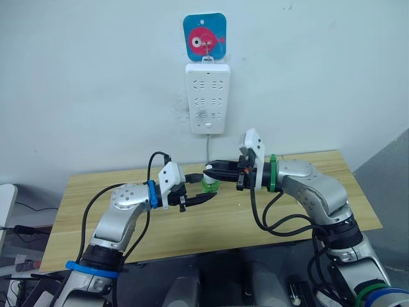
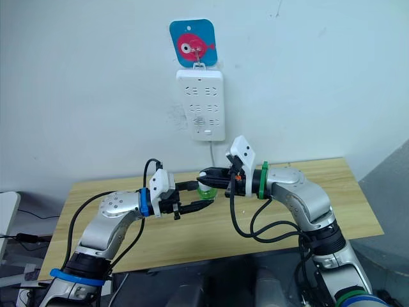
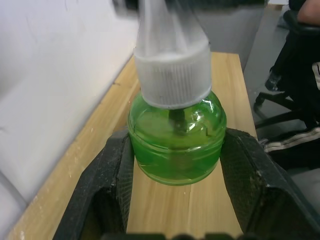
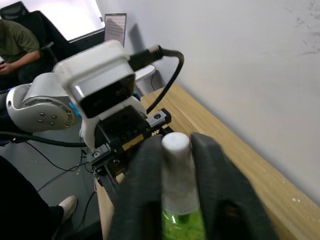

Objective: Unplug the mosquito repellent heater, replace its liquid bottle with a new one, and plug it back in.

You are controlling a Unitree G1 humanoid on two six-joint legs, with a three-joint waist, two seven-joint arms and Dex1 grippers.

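Note:
The new one, a small round green bottle with a white screw cap, hangs above the middle of the wooden table. My left gripper is shut on its green body, with a finger pressed to each side. My right gripper comes in from the right and is shut on the white cap, its fingers on both sides of it. A dark wick shows inside the bottle's neck. The mosquito repellent heater and its liquid bottle are out of view.
A tall white power strip hangs on the wall behind the table from a hook on a blue fish sticker, its cord running down. A seated person is off to the robot's left.

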